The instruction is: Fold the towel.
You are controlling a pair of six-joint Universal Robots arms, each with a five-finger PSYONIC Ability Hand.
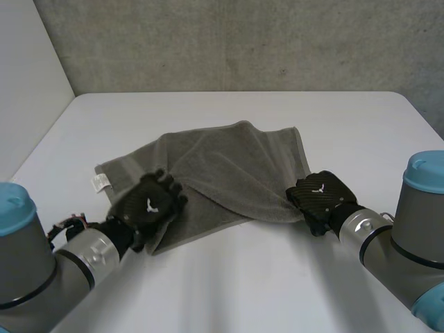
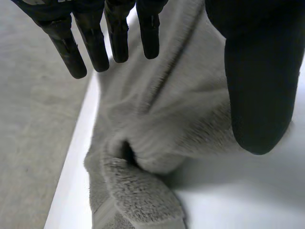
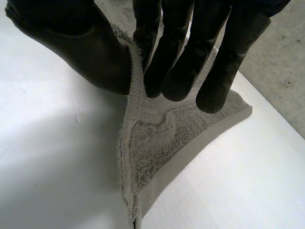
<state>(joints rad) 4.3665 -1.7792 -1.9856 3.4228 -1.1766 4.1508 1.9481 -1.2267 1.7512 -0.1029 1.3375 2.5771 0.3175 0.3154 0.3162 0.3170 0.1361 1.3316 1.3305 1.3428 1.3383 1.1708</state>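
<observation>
head view: the half-folded towel [image 1: 229, 170] lies on the bench [image 1: 243, 284]. our right hand [image 1: 320, 194] pinches its near right corner, we judge to carry it over; our left hand [image 1: 149, 205], fingers straight, moves above the left part.

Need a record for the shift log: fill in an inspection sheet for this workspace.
surface: white table.
job's things: grey towel, rumpled, one flap folded over, white label at its left edge.
clutter: nothing seen.
robot hands: left robot hand open, fingers straight over the towel's near left corner; right robot hand pinching its near right corner.
cables: nothing seen on the table.
surroundings: grey concrete wall behind.
</observation>
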